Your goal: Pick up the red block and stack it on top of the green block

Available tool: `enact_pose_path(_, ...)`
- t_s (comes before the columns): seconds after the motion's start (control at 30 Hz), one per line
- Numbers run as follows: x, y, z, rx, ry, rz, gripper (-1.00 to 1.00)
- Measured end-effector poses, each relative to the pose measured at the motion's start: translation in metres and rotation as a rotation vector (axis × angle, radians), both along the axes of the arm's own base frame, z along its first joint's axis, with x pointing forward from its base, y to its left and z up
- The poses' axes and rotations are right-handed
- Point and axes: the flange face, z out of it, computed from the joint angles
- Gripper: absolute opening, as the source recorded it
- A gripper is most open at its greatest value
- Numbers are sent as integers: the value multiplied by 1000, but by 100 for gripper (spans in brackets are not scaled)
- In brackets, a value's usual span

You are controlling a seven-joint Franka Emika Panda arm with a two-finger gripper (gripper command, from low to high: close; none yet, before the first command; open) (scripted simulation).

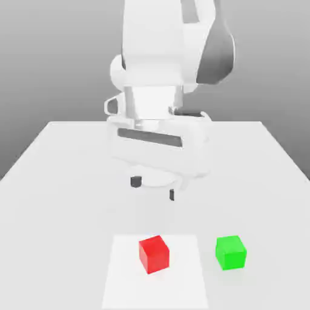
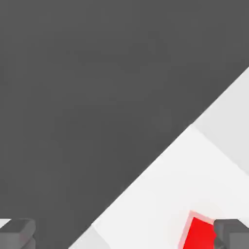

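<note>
Red block (image 1: 154, 253) sits on a pale square patch (image 1: 121, 284) of the table (image 1: 54, 181), with the green block (image 1: 230, 252) near it toward the exterior view's right. My pincer (image 1: 154, 187) hangs released above the table, behind both, grasping nothing.

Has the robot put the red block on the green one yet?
Not yet. Nothing looks done: the red block sits on the table, apart from the green block. The gripper hangs above with jaws open, holding nothing. Grabbing, lifting and stacking are all left.
</note>
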Motion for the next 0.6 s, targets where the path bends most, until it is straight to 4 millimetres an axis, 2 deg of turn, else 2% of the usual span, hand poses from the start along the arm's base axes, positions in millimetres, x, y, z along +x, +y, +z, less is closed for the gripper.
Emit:
enact_pose_path(0.17, -34, -2, -85, 12, 142, -203, 0)
enact_pose_path(0.37, -39, -1, -148, 12, 160, -226, 0)
enact_pose_path(0.4, -40, -1, -154, 12, 160, -227, -100)
enact_pose_path(0.6, -40, -1, -157, 12, 157, -226, -100)
